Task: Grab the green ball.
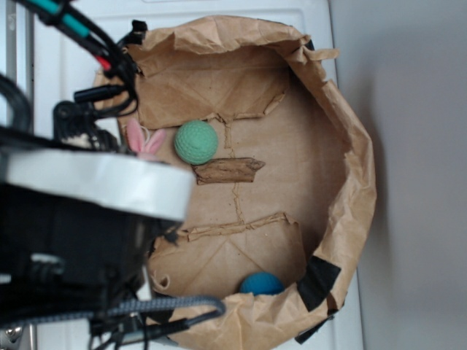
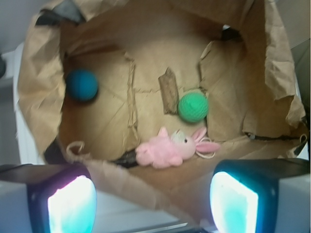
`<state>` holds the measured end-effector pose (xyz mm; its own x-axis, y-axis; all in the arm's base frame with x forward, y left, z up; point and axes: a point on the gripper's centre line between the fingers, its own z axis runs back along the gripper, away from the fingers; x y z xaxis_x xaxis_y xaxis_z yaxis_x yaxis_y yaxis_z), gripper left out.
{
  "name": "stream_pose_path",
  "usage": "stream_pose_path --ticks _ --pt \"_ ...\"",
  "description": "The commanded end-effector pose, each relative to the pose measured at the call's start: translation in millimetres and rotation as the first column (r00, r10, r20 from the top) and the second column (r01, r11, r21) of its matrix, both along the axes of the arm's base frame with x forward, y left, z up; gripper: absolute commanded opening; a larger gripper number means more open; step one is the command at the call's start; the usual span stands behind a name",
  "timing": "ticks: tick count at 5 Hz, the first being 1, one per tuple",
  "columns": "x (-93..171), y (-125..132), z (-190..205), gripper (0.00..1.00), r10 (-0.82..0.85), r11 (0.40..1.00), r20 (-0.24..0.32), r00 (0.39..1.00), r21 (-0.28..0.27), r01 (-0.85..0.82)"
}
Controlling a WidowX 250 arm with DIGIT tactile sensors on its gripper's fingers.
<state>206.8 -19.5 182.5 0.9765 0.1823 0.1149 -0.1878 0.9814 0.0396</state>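
Spread wide and holding nothing, two glowing pale-teal fingers (image 2: pixel 233 204) of the gripper (image 2: pixel 153 206) at the bottom edge of the wrist view, poised above the near rim of a crumpled brown paper bag (image 2: pixel 41 92). Ahead of the right finger, resting on the bag's floor: the green ball (image 2: pixel 193 107), knitted and pale mint, well apart from both pads. Between ball and fingers, lying on its side, a pink bunny (image 2: pixel 167 150), ears toward the right finger. Just left of the ball, a piece of brown wood (image 2: pixel 169 90). Far ahead of the left finger, against the bag's wall, a blue-teal ball (image 2: pixel 81 85). Seen from the exterior camera, ball (image 1: pixel 195 142) beside bunny ears (image 1: pixel 146 140), arm blocking the left of the frame.
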Motion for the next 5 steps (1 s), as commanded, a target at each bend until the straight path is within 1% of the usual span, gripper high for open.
stream_pose_path --ticks 1,2,3,4,5 --pt "37 24 -31 1.0 0.292 0.956 -0.003 0.956 0.007 -0.292" --pt "45 41 -53 1.0 0.414 0.91 -0.013 0.91 -0.031 -0.414" --pt "-6 64 -60 1.0 0.457 0.887 0.011 0.89 -0.08 -0.454" --pt "-44 76 -69 1.0 0.493 0.867 0.009 0.87 -0.084 -0.49" --pt "-44 76 -69 1.0 0.493 0.867 0.009 0.87 -0.084 -0.49"
